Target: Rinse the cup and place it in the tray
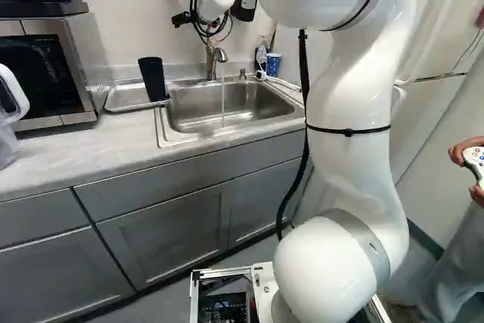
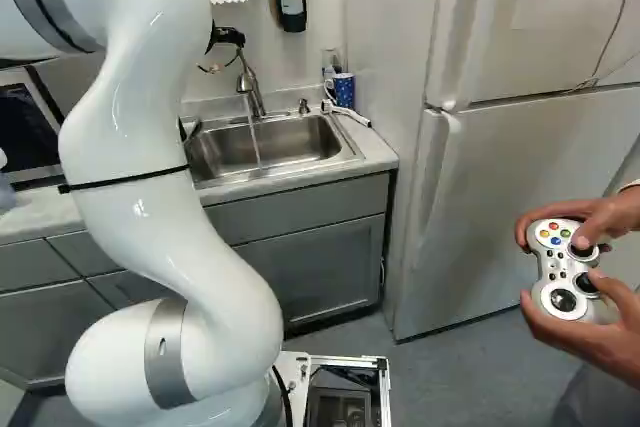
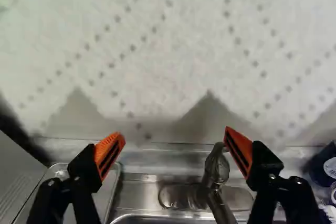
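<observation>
Faucet (image 1: 212,64) bars rear of sink (image 1: 257,97); front open.

Had a pale wall (image 1: 121,13) ahead of the gripper (image 1: 181,19), grey cabinets (image 1: 166,225) and floor (image 2: 460,352) down below, fridge (image 2: 540,177) off right, tbh.

I'm in a kitchen: ahead of me a steel sink (image 1: 249,102) sits in a pale countertop (image 1: 45,145) over gray cabinets (image 1: 166,225), water (image 2: 256,142) running from its faucet (image 2: 252,85), with a microwave (image 1: 41,73) to one side and a tall refrigerator (image 2: 530,177) to the other.
</observation>
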Motion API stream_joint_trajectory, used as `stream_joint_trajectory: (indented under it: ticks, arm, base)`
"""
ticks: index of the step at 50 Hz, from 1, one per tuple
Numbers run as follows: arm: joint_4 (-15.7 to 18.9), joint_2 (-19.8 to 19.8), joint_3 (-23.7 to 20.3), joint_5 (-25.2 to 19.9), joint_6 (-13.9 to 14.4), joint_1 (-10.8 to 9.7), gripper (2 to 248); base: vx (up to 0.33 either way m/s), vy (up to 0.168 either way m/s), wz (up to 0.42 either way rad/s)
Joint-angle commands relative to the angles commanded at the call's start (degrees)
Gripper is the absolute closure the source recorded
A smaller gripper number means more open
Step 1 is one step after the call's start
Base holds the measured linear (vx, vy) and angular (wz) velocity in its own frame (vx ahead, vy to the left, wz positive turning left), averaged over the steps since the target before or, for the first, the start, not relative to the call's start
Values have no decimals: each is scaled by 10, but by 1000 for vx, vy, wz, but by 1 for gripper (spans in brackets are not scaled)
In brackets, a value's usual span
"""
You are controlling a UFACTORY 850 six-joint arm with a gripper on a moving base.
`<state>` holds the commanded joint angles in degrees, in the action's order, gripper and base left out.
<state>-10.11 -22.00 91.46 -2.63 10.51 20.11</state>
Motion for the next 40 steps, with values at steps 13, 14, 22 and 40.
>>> stream_joint_trajectory:
  ticks: [13,14,22,40]
  arm:
    - [0,10,-11,16,0,1,3]
    - [0,10,-12,17,0,1,3]
    - [0,16,-19,28,0,1,3]
    - [0,27,-32,52,0,-1,3]
  base:
    - [0,0,0]
    - [0,0,0]
    - [0,0,0]
    - [0,0,0]
